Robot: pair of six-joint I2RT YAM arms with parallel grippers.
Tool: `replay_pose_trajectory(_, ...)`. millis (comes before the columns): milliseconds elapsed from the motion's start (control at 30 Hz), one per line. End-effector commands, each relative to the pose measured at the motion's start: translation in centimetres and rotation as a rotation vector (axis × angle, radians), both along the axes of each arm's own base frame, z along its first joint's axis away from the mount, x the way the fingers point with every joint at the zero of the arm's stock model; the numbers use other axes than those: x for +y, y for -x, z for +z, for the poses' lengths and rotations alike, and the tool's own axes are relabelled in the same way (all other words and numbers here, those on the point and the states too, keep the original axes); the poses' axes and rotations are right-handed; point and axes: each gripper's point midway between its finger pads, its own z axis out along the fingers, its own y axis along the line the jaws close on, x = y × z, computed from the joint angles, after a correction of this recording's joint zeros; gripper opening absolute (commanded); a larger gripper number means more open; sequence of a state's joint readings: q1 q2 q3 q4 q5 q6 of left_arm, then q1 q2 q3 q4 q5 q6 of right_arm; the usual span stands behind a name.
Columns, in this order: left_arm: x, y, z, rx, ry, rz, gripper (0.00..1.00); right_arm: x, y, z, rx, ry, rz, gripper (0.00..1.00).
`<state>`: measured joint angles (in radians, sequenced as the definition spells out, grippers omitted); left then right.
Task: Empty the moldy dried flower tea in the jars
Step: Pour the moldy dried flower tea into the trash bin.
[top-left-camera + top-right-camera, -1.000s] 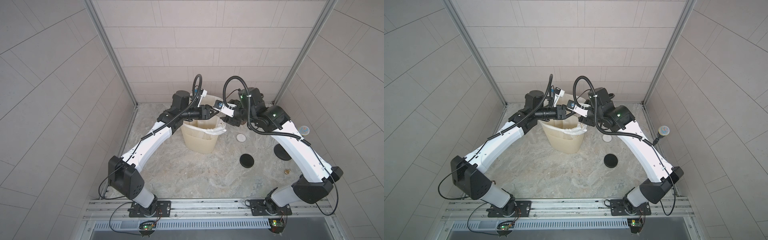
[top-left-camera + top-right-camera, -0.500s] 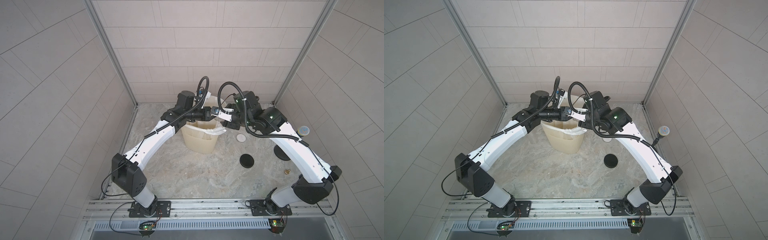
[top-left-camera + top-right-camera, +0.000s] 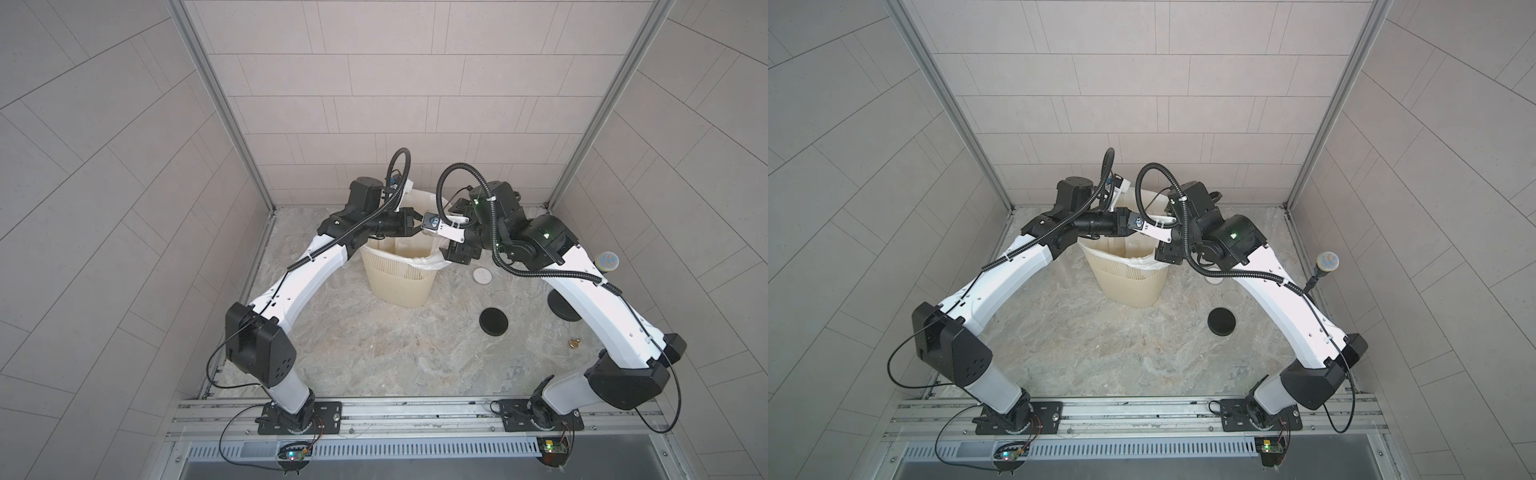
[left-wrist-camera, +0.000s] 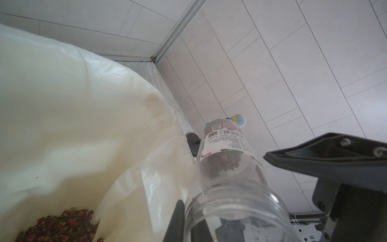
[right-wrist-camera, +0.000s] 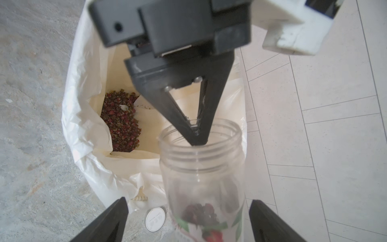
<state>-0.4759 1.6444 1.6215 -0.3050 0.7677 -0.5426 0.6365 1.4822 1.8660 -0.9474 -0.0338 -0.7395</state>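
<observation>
Jar (image 5: 201, 167) w/ the red-white label sits above the bin (image 3: 399, 282) rim, mouth open toward the L gripper (image 5: 196, 140), a few dark red buds (image 5: 199, 211) inside. Label (image 4: 226, 138) shows a barcode + QR code; I can't read the small print. L gripper is pinched tight on the jar's rim, 1 finger inside the mouth. R gripper (image 5: 188, 200) is spread wide, 2 fingers flanking the jar, not touching. Bigger tea heap (image 5: 121, 123) lies in the white liner (image 5: 83, 117). White lid (image 5: 156, 219) on the table (image 5: 31, 104), writing unreadable.
</observation>
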Motion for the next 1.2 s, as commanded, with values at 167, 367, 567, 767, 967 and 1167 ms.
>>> replay_pose_trajectory(167,0.9,-1.4,2.9,-0.050,0.071,0.022,0.00,-1.0,1.0,3.3,-0.042,-0.146,-0.057,1.00)
replay_pose_trajectory(367,1.1,-2.4,4.0,-0.069,0.118,0.036,0.00,-2.5,-0.8,7.0,-0.107,-0.459,-0.292,1.00)
replay_pose_trajectory(567,1.0,-3.4,4.8,-0.088,0.156,0.050,0.00,-3.0,-0.5,7.8,0.035,-0.729,-0.385,1.00)
replay_pose_trajectory(767,1.1,-3.7,4.5,-0.093,0.147,0.056,0.00,-4.0,0.3,8.7,0.090,-1.058,-0.450,1.00)
replay_pose_trajectory(967,1.2,-3.9,4.6,-0.105,0.149,0.066,0.00,-6.0,-0.7,6.9,0.257,-1.337,-0.604,0.99)
replay_pose_trajectory(1167,1.6,-4.0,5.5,-0.139,0.174,0.096,0.00,-6.2,-2.1,4.6,0.469,-1.648,-0.672,0.97)
